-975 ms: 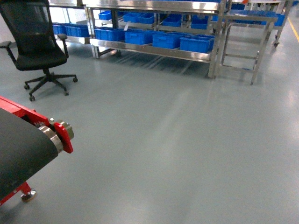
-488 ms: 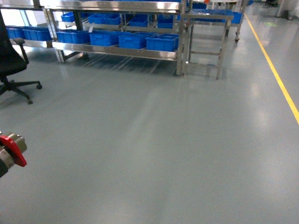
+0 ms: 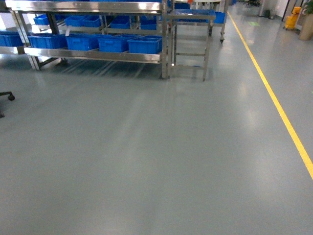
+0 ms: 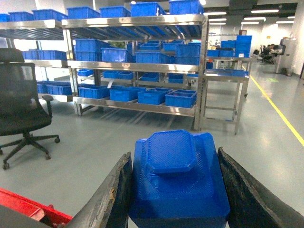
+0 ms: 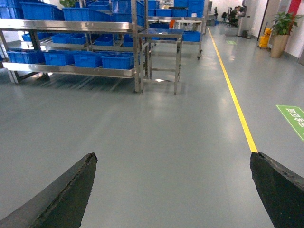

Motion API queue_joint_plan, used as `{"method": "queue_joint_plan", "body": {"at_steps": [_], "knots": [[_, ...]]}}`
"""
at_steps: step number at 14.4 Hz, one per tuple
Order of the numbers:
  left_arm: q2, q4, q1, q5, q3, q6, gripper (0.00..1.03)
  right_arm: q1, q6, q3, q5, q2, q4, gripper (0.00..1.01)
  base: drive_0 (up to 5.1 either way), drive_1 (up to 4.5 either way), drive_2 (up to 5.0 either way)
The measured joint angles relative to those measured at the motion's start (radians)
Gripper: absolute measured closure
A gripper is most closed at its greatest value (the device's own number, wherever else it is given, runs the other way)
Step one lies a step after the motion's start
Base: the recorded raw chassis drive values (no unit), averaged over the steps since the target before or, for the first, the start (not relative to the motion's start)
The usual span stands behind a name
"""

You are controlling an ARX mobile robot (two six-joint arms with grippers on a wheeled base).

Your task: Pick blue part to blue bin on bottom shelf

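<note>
Left gripper is clamped on the blue part. Blue bins sit on the bottom shelf, far left, close together. Right gripper gapes wide, carrying nothing.

Blue part between gripper fingers; blue bins on bottom shelf.

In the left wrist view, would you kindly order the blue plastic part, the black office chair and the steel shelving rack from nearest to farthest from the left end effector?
1. Blue plastic part: held between the left end effector fingers, bottom centre.
2. Black office chair: on the floor at left, midway.
3. Steel shelving rack: farthest, across the background, loaded with blue bins.
</note>
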Motion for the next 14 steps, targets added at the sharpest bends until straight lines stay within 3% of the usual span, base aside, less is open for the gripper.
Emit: {"method": "queue_joint_plan", "body": {"at_steps": [8,14], "knots": [[0.0,0.0,0.0,0.0,0.0,0.0,0.59,0.0,0.0,0.0,0.0,0.0,0.0,0.03,-1.6,-1.59,-1.6],[0.001,0.0,-0.003,0.002,0.0,0.0,0.59,0.0,0.0,0.0,0.0,0.0,0.0,0.03,0.0,0.0,0.0]]}}
